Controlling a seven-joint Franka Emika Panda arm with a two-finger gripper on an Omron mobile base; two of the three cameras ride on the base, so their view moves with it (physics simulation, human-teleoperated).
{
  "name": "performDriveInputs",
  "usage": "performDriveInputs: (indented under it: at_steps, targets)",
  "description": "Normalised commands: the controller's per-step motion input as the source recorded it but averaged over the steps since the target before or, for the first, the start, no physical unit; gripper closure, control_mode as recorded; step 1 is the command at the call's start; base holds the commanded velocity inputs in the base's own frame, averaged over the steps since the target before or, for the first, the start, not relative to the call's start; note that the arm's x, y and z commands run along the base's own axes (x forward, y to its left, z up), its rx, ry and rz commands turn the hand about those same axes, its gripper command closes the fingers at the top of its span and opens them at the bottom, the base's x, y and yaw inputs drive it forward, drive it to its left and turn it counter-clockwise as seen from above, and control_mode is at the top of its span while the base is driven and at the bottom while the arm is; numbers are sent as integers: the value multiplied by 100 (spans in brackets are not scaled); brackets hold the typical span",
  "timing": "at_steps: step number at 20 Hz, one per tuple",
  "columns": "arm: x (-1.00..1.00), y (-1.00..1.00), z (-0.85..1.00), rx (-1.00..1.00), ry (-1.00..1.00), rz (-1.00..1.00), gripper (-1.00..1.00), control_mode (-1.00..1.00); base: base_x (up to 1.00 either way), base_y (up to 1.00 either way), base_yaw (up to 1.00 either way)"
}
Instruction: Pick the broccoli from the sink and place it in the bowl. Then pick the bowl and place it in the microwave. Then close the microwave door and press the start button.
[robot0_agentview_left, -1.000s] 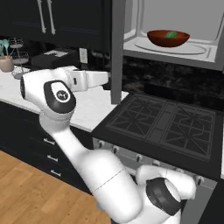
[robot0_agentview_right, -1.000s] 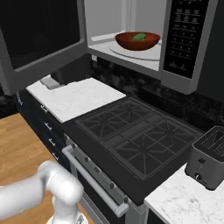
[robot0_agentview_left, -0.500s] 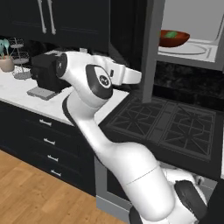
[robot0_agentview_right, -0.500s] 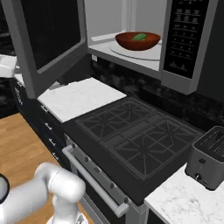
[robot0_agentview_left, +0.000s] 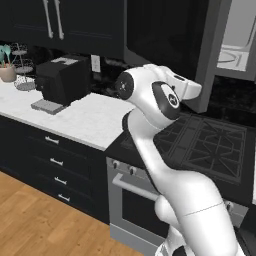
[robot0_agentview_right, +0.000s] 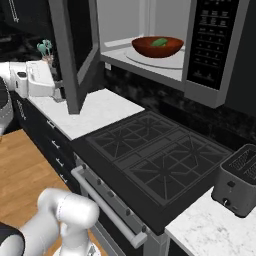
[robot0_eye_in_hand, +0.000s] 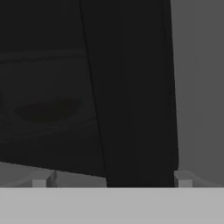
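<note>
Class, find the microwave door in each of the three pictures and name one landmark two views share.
Left base view: microwave door, upper middle, half open.
Right base view: microwave door, upper left, edge-on.
Hand view: the dark glass panel across the centre.
Shared landmark: the stove.

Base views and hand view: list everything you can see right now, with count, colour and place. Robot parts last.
bowl: 1, reddish-brown, inside microwave
broccoli: 1, green, in bowl
microwave door: 1, dark glass, grey frame, partly open
stove: 1, black, below microwave
toaster: 1, grey, counter right of stove
coffee machine: 1, black, counter left of stove
utensil holder: 1, beige, counter's far left
gripper: 1, open, close against door
</note>
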Motion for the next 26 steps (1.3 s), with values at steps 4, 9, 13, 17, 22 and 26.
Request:
performDriveInputs:
  at_steps: [4,9,13,17,22,26]
  targets:
    - [47,-87,2,-9,-2,-9,-100,-100,0,0,0]
    - [66,-65,12,-4,0,-11,-100,-100,0,0,0]
    - [89,-49,4,0,0,-10,-100,-100,0,0,0]
    - [100,-36,0,0,3,-11,-100,-100,0,0,0]
    - [99,-5,0,-2,1,-15,-100,-100,0,0,0]
    - [97,-1,0,-5,0,-15,-100,-100,0,0,0]
